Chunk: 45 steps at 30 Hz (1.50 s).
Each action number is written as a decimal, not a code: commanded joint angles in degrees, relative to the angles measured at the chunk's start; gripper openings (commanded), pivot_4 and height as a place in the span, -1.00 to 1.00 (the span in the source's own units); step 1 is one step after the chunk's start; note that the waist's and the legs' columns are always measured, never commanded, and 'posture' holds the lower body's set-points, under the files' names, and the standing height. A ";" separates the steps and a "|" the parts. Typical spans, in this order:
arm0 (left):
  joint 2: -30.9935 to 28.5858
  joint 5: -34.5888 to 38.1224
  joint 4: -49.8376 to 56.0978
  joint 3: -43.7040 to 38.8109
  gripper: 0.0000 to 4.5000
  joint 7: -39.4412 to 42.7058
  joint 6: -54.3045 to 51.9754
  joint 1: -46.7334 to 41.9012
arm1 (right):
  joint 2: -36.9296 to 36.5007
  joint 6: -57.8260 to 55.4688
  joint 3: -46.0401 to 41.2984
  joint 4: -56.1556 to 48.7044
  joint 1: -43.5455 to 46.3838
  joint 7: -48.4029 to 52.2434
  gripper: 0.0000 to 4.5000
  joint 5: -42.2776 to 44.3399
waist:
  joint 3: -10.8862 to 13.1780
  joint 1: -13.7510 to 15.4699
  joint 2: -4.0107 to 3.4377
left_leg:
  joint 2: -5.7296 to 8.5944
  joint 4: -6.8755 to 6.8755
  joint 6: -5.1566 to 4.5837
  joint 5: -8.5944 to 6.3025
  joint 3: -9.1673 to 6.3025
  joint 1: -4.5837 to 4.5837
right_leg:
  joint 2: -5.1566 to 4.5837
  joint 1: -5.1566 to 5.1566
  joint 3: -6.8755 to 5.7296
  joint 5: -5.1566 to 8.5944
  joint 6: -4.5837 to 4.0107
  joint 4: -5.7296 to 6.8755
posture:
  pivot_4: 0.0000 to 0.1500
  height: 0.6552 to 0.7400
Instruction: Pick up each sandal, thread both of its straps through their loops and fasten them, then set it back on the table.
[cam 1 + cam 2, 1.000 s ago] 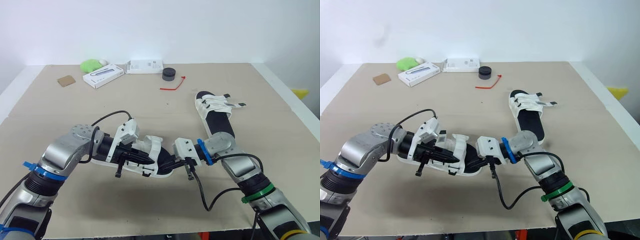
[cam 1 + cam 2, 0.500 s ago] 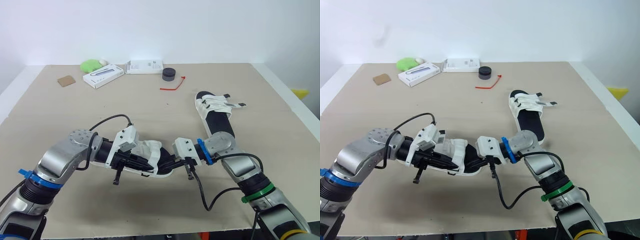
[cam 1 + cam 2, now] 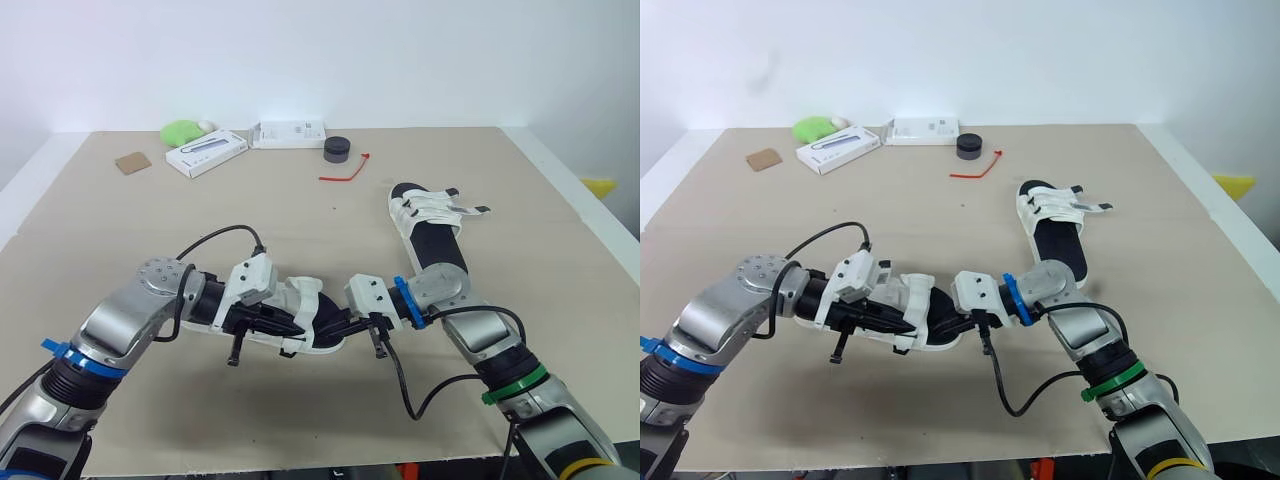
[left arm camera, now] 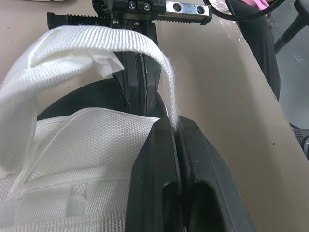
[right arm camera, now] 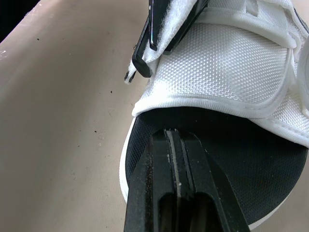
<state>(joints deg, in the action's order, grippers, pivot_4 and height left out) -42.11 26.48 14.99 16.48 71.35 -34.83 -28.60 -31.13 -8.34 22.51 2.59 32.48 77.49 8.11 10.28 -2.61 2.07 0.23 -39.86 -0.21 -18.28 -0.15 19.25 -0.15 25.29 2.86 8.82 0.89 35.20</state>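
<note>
A white-strapped sandal with a black footbed [image 3: 312, 312] lies near the table's middle front, between my two grippers. My left gripper [image 4: 176, 126] is shut on one of its white straps [image 4: 120, 41], which arches up loose over the upper. My right gripper [image 5: 176, 141] is shut, its tips resting on the black footbed [image 5: 231, 145] at the sandal's open end; it also shows opposite in the left wrist view as the right gripper [image 4: 140, 72]. The second sandal [image 3: 432, 225] lies flat farther back on the right, with a strap end sticking out sideways.
Along the back edge sit a green lump [image 3: 182, 130], two white boxes [image 3: 206, 152] [image 3: 290, 132], a black puck [image 3: 338, 149], a red tie [image 3: 345, 170] and a brown card [image 3: 131, 161]. Bare tabletop [image 3: 300, 220] stretches between them and the sandals.
My left arm has sunk a little toward the table and turned slightly, the strap still pinched. The right arm and the second sandal have stayed put.
</note>
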 commanded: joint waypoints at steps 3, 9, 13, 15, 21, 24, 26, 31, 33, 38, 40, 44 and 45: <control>0.14 2.82 -0.62 -2.39 -0.96 -0.07 -4.49 -1.82 | -0.50 0.03 0.11 0.16 0.69 0.51 -1.00 -0.43 | 0.00 0.00 0.00 | 0.00 0.00 0.00 0.00 0.00 0.01 | 0.00 0.01 0.00 0.00 0.00 0.00 | 1.00 1.00; -2.18 5.54 2.41 -3.89 -0.05 2.83 -5.63 -2.61 | -0.44 0.10 0.12 0.26 0.84 0.68 -1.00 -0.44 | 0.00 -0.02 0.00 | -0.01 0.00 0.00 0.00 -0.01 0.05 | 0.02 0.04 -0.01 0.01 -0.01 0.00 | 1.00 1.00; -4.04 5.98 3.43 -5.21 0.31 3.93 -5.19 -2.53 | -0.40 0.12 0.17 0.15 0.78 0.75 -1.00 -0.48 | 0.00 -0.02 0.00 | -0.01 0.00 0.00 0.00 -0.01 0.04 | 0.01 0.04 0.00 0.01 -0.01 -0.01 | 1.00 1.00; -5.42 6.86 3.86 -6.57 0.31 4.83 -5.76 -2.61 | -0.42 0.06 0.22 -0.01 0.69 0.74 -1.00 -0.50 | 0.01 -0.03 0.00 | -0.01 0.00 0.00 0.00 -0.01 0.04 | 0.02 0.04 -0.01 0.02 -0.02 -0.01 | 1.00 1.00; -11.09 13.11 5.27 -12.45 0.31 7.74 -10.50 -1.92 | -0.71 -0.09 0.12 -0.56 0.16 0.85 -1.00 -0.44 | 0.01 -0.02 0.00 | -0.03 0.02 0.00 -0.01 -0.02 0.08 | 0.03 0.08 -0.04 0.06 -0.05 -0.03 | 1.00 1.00; -14.13 17.45 9.79 -15.21 0.31 8.64 -13.31 4.14 | -0.77 -0.15 0.12 -0.90 -0.16 0.84 -1.00 -0.36 | 0.01 -0.11 0.00 | -0.04 0.05 -0.02 -0.04 -0.01 0.07 | 0.00 0.10 -0.02 0.12 -0.01 -0.03 | 1.00 1.00; -14.93 17.70 13.07 -15.72 0.31 8.09 -12.49 9.08 | -0.76 -0.15 0.17 -0.99 -0.29 0.85 -1.00 -0.34 | 0.01 -0.16 -0.02 | -0.07 0.12 -0.04 -0.06 0.01 0.04 | -0.03 0.11 0.00 0.17 0.00 -0.02 | 1.00 1.00; -12.39 15.87 18.20 -15.54 0.31 3.12 -8.79 17.61 | -0.74 -0.09 0.33 -1.00 -0.33 0.98 -1.00 -0.33 | 0.01 0.01 -0.01 | -0.09 0.17 -0.02 -0.08 -0.09 0.07 | -0.07 0.12 -0.10 0.26 -0.03 -0.01 | 1.00 1.00; -10.74 13.55 18.42 -14.94 0.31 0.78 -6.06 19.49 | -0.70 -0.05 0.38 -0.98 -0.32 1.00 -1.00 -0.35 | 0.01 0.03 0.00 | -0.07 0.17 -0.02 -0.08 -0.08 0.04 | -0.09 0.10 -0.08 0.26 -0.03 0.00 | 1.00 1.00; -5.39 7.05 17.64 -13.50 0.31 -5.80 1.40 23.59 | -0.69 -0.06 0.46 -1.33 -0.60 0.98 -1.00 -0.32 | 0.01 0.07 0.00 | -0.06 0.17 0.00 -0.07 -0.09 0.03 | -0.09 0.08 -0.10 0.24 -0.05 0.01 | 1.00 1.00; -3.96 6.16 17.45 -13.83 0.31 -7.45 2.97 24.81 | -0.76 -0.07 0.43 -1.49 -0.74 0.98 -1.00 -0.31 | 0.01 0.06 0.00 | -0.06 0.18 0.00 -0.07 -0.09 0.03 | -0.10 0.09 -0.09 0.25 -0.05 0.01 | 1.00 1.00; -3.02 6.37 18.25 -14.63 0.31 -9.61 3.21 28.07 | -0.98 -0.04 0.33 -1.41 -0.78 1.12 -1.00 -0.29 | 0.01 0.02 0.00 | -0.06 0.19 -0.01 -0.08 -0.07 0.03 | -0.13 0.09 -0.07 0.24 -0.04 -0.01 | 1.00 1.00; -3.16 5.97 18.39 -14.27 0.31 -9.66 3.70 28.86 | -0.98 -0.02 0.35 -1.37 -0.76 1.13 -1.00 -0.31 | 0.01 0.03 0.00 | -0.07 0.19 -0.01 -0.08 -0.07 0.03 | -0.13 0.09 -0.08 0.24 -0.04 -0.01 | 1.00 1.00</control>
<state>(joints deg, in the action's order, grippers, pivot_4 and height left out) -44.94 32.59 31.93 2.90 61.84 -32.37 -0.12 -31.58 -8.33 22.44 1.89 32.17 78.43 8.17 10.29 -2.58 2.07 0.17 -39.66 -0.21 -18.36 -0.23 19.28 -0.28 25.38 2.78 9.06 0.85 35.19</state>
